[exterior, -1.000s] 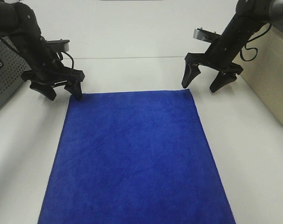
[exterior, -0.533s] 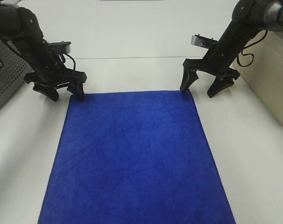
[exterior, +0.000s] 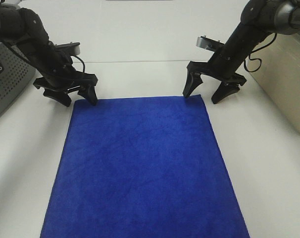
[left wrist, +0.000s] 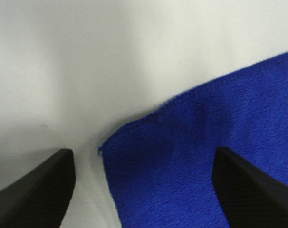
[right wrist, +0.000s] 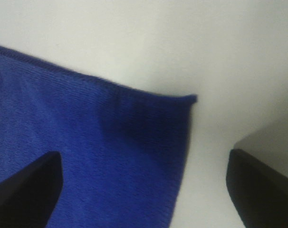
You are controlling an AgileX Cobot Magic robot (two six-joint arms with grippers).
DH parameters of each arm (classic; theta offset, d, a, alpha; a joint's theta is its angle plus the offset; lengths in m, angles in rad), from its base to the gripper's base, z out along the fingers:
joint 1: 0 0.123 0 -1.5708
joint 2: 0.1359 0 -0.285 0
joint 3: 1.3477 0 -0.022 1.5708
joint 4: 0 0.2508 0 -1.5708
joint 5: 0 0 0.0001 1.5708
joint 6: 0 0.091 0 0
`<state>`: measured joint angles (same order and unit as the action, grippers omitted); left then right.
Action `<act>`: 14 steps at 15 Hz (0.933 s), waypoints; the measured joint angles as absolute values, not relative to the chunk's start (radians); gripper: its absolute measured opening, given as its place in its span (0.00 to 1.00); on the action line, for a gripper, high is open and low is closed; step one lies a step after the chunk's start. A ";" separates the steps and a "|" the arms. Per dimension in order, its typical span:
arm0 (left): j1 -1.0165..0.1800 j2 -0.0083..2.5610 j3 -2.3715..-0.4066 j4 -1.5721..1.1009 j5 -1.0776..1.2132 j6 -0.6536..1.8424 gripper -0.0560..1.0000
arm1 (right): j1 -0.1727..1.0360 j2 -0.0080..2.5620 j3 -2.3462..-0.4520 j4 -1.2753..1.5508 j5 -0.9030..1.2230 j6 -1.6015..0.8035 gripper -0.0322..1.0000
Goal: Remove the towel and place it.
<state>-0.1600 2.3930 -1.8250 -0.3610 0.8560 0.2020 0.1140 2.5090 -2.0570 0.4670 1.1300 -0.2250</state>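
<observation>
Since a second ago: inward shift of both pairs of jaws toward the towel's far corners, left jaws to the right, right jaws to the left. No visible change in the cloth itself.

Far left: grey perforated metal basket (exterior: 4, 79), partly cut off by the frame edge, on the white desk (exterior: 269, 163). Just beside it, black left arm (exterior: 36, 44), reaching down to the left jaws. Spread wide apart, clamped on nothing. Straddling the towel's far left corner: one black fingertip (left wrist: 37, 190) over bare desk, the other over blue cloth, the corner itself between them in the left wrist view. Touching or just above: impossible to tell.

Centre: large rectangular royal-blue microfibre towel (exterior: 140, 163), spread flat on the desk. Far edge straight between the two arms, near edge running out of the exterior high view. Soft nap, faintly mottled, no folds; fine knit ribbing and a narrow hem along the edge in both wrist views, with a slight curl at the far left corner.

Right: right jaws, likewise wide apart and empty, below the black right arm (exterior: 249, 34). Inner fingertip at the towel's far edge, just inside the far right corner; outer fingertip over bare desk. Far right: beige box (exterior: 288, 84), well apart from the towel.
</observation>
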 joint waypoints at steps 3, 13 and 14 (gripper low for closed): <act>-0.189 2.394 -1.825 -0.375 0.854 0.207 0.77 | 0.173 2.513 -2.059 0.485 1.123 -0.225 0.90; -0.221 2.402 -1.825 -0.393 0.831 0.225 0.40 | 0.206 2.524 -2.059 0.454 1.089 -0.225 0.57; -0.221 2.404 -1.825 -0.393 0.831 0.230 0.31 | 0.206 2.527 -2.059 0.450 1.086 -0.225 0.46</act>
<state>-0.2210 2.4040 -1.8250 -0.3930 0.8310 0.2300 0.2060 2.5270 -2.0590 0.4500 1.0860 -0.2250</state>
